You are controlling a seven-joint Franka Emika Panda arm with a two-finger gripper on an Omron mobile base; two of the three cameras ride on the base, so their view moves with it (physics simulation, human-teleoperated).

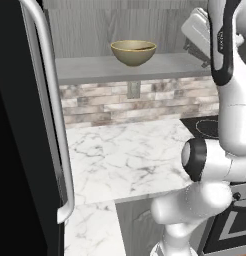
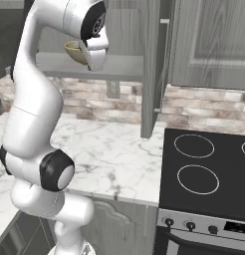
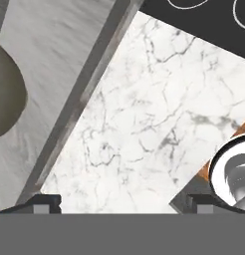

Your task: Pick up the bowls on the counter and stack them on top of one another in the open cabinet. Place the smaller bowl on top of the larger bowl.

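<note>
Marble bench [image 1: 130, 155]: bare surface in the foreground, black stovetop [image 2: 209, 169] beside it. Jaws spread wide and hold nothing, raised near the shelf edge. Larger bowl [image 1: 133, 52]: upright on the open cabinet [image 1: 160, 67] shelf, against the rear.

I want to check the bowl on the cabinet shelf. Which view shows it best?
The left base view: the bowl stands whole and unblocked on the shelf, its rim and inside visible. In the right base view the hand covers its right part, leaving about the left half. The hand view catches just a curved edge at the left border.
</note>
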